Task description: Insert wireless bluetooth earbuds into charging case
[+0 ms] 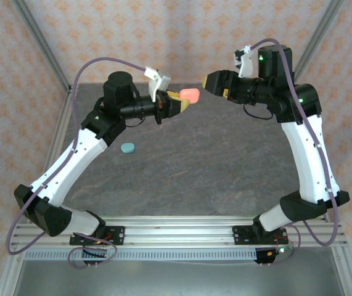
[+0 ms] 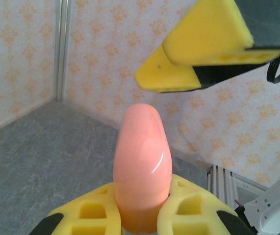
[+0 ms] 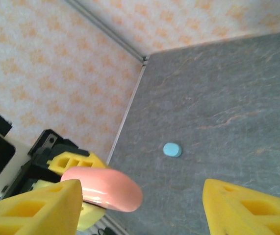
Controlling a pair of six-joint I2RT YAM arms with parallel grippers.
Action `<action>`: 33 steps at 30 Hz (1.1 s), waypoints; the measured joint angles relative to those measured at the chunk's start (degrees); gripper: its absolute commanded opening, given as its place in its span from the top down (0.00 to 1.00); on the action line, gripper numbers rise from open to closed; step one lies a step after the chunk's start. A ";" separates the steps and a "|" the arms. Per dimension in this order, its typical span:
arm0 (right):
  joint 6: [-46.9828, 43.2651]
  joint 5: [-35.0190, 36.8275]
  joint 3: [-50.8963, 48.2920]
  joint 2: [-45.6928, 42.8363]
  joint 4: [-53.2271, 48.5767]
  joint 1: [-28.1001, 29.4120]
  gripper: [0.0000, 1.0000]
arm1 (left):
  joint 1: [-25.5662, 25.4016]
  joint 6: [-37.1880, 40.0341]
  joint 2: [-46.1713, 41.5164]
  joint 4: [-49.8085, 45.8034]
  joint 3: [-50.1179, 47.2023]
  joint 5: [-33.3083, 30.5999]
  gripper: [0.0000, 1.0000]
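A salmon-pink oval charging case, lid closed, is held up over the back of the table. My left gripper is shut on its lower end. My right gripper stands open just to the right of the case; its left finger overlaps the case's side in the right wrist view, and I cannot tell if it touches. One right finger hangs above the case's tip in the left wrist view. The earbuds are out of view.
A teal oval case, closed, lies on the grey table left of centre, below the left arm's wrist. Patterned walls close the back and sides. A metal rail runs along the near edge.
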 measured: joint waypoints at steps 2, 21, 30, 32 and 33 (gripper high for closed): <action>1.27 2.47 -1.79 -1.05 0.61 -0.74 0.34 | 0.00 0.83 0.04 -1.22 0.00 -0.37 1.00; 15.67 7.96 -38.01 -7.82 13.57 -10.12 0.36 | 0.00 2.73 18.97 -24.22 -6.03 -4.22 1.00; 6.43 17.90 -44.65 -6.97 13.57 -10.23 0.19 | 0.00 2.73 25.86 -24.17 -9.03 -6.12 0.97; 4.13 22.40 -47.84 -7.65 13.57 -10.49 0.11 | 0.00 2.89 27.43 -24.20 -9.03 -7.08 0.94; 3.41 24.41 -49.09 -8.09 13.53 -10.75 0.07 | 0.02 2.93 28.06 -24.24 -9.03 -7.56 0.91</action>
